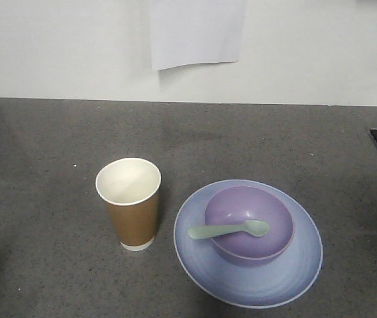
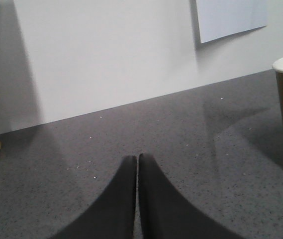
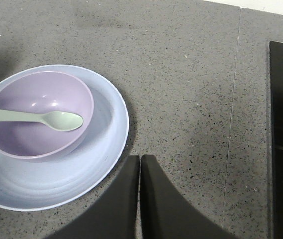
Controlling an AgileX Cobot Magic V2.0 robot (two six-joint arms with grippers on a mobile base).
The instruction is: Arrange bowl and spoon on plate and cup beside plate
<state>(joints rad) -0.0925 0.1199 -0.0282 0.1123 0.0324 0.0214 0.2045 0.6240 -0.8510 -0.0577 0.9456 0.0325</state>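
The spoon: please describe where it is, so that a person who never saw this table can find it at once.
On the grey countertop, to the right of the brown paper cup, sits a pale blue plate. A purple bowl stands on that plate, and the spoon lies across the bowl, scoop inside and handle out over the rim towards the cup. It is the only mint-green thing, and the smallest.

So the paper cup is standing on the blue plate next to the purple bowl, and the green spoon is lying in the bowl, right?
Not quite. The paper cup stands on the grey counter beside the blue plate, not on it; the front-facing view shows a gap between them. The rest holds: the purple bowl sits on the plate and the green spoon lies in the bowl.
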